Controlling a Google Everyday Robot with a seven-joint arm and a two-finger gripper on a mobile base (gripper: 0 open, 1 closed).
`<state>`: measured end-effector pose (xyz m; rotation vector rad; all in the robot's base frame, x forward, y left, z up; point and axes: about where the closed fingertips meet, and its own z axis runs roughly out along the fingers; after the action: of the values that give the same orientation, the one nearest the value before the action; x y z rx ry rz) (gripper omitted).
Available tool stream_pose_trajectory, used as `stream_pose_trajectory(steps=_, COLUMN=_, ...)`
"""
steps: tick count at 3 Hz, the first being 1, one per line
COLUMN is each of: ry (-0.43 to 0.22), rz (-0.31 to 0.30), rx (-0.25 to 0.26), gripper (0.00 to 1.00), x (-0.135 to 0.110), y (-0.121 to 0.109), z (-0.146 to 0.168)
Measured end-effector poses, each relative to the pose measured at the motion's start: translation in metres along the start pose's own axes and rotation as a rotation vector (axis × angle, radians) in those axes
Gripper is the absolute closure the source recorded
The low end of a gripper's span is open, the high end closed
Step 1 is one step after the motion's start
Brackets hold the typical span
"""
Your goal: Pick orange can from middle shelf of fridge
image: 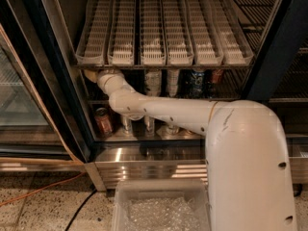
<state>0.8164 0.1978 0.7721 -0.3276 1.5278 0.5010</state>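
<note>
My white arm [159, 109] reaches into the fridge [61, 81] from the right, at the height of the middle shelf [231, 99]. The gripper [92, 74] is at the shelf's far left, tucked under the front edge of the white glide trays, and only a pale tan tip of it shows. The orange can is hidden from me, behind the wrist or under the trays. Two pale cans [153, 81], a dark blue can [196, 81] and a red can [216, 76] stand further right on the same shelf.
White slotted glide trays [163, 28] hang just above the arm. A reddish-brown can [103, 121] and several silver items [126, 124] stand on the steel floor below. A clear plastic bin [161, 211] sits in front of the ribbed base panel [144, 170]. A glass door [19, 95] stands at the left.
</note>
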Motion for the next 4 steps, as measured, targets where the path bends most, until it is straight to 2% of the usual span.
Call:
stream_pose_trajectory(steps=2, ry=-0.02, rz=-0.005, rx=0.081, gripper=0.27, x=-0.004, y=-0.025, z=0.008)
stream_pose_trajectory(steps=3, ry=-0.021, rz=-0.005, rx=0.078, gripper=0.3, x=-0.003, y=-0.023, z=0.011)
stream_pose_trajectory(steps=4, ry=-0.017, rz=-0.015, rx=0.088, gripper=0.29, x=-0.001, y=-0.023, z=0.037)
